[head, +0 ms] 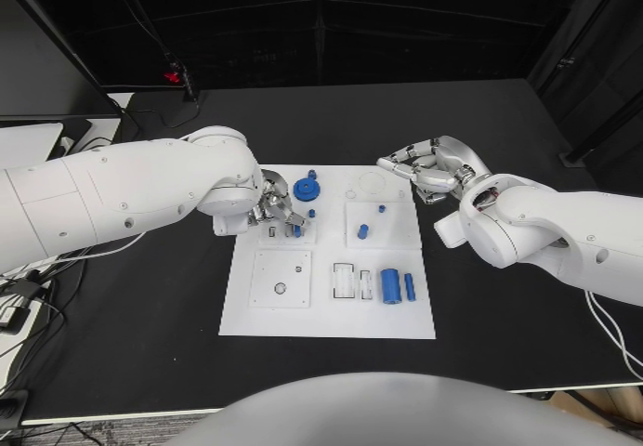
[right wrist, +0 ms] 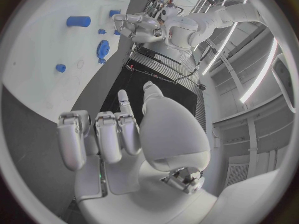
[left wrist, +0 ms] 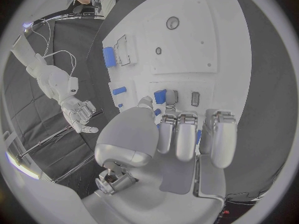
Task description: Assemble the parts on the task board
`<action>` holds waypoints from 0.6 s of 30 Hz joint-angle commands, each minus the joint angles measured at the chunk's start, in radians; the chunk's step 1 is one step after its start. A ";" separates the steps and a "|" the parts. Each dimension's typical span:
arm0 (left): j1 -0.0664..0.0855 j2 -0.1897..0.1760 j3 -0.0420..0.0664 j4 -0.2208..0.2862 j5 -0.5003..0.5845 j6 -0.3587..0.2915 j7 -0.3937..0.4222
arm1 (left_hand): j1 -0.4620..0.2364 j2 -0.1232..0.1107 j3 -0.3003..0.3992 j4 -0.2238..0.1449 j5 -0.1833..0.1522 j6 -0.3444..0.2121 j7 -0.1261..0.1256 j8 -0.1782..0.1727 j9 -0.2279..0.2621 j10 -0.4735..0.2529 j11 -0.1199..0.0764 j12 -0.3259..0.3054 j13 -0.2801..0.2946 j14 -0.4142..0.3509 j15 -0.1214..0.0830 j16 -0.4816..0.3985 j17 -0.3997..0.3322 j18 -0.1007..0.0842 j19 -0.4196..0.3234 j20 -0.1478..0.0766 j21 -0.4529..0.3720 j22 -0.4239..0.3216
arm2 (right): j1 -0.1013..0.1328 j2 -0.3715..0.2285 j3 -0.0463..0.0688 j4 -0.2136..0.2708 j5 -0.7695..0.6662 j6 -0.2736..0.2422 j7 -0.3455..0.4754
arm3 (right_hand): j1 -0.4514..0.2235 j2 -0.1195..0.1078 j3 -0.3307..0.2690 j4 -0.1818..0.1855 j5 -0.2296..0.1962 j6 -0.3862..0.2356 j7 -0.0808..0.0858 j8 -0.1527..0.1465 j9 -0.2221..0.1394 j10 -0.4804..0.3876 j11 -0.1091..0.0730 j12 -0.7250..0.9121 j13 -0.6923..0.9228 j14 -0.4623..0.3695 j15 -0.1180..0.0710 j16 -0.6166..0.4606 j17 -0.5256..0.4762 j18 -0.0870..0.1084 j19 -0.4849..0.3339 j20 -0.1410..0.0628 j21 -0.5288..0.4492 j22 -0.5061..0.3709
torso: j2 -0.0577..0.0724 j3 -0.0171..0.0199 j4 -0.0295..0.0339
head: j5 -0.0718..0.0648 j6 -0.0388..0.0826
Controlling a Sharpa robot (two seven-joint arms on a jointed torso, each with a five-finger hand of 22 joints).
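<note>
The white task board (head: 328,311) lies in the middle of the black table. My left hand (head: 278,212) hovers low over its far-left part, fingers curled down and holding nothing, close to a small blue part (left wrist: 160,95) beside two narrow slots (left wrist: 195,98). Just beyond that hand stands a blue gear (head: 308,190). Two short blue pegs (head: 361,229) sit in the board's far-right plate. A thick blue cylinder (head: 390,285) and a thin one (head: 409,286) lie near the right edge. My right hand (head: 426,167) hangs off the board's far-right corner, fingers curled in and holding nothing (right wrist: 99,134).
A square white plate with small holes (head: 282,279) fills the board's near-left part. Cables (head: 27,279) and a pale box (head: 27,144) lie along the table's left side. Bare black table surrounds the board.
</note>
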 commanded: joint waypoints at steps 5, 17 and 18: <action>0.001 0.002 0.000 -0.007 0.001 0.009 0.026 | 0.043 -0.005 0.017 -0.001 0.009 0.001 -0.009 0.005 0.011 0.105 -0.011 -0.005 0.260 0.104 -0.012 0.001 0.263 -0.014 0.104 -0.008 0.003 0.263 | 0.001 0.001 0.000 -0.001 -0.002 -0.002 -0.002 | -0.003 0.013 -0.007 -0.001 0.002 -0.006 -0.001 0.005 0.001 0.106 0.004 0.002 0.263 0.106 0.005 0.002 0.263 -0.007 0.102 0.006 0.003 0.263 | 0.000 0.0003 0.0002 | -0.003 0.000; 0.001 0.006 0.000 -0.011 0.001 0.013 0.034 | 0.172 -0.026 0.077 -0.008 0.080 0.011 -0.017 -0.010 0.032 0.105 -0.018 -0.005 0.260 0.104 -0.022 0.001 0.263 -0.014 0.104 -0.018 0.003 0.263 | 0.001 0.001 0.000 -0.002 -0.002 -0.004 -0.006 | -0.002 0.014 -0.008 -0.002 0.004 -0.007 -0.001 0.007 0.001 0.106 0.004 0.002 0.263 0.106 0.005 0.002 0.263 -0.007 0.102 0.006 0.003 0.263 | 0.001 0.0000 0.0015 | -0.004 0.000; 0.001 0.005 0.000 -0.011 0.001 0.012 0.035 | 0.180 -0.029 0.082 -0.008 0.088 0.012 -0.017 -0.011 0.033 0.105 -0.019 -0.005 0.260 0.104 -0.023 0.001 0.263 -0.014 0.104 -0.018 0.003 0.263 | 0.001 0.001 0.000 -0.002 -0.002 -0.005 -0.007 | -0.002 0.014 -0.008 -0.002 0.004 -0.007 -0.001 0.007 0.001 0.106 0.004 0.002 0.263 0.106 0.005 0.002 0.263 -0.007 0.102 0.006 0.003 0.263 | 0.000 -0.0001 0.0013 | -0.004 0.000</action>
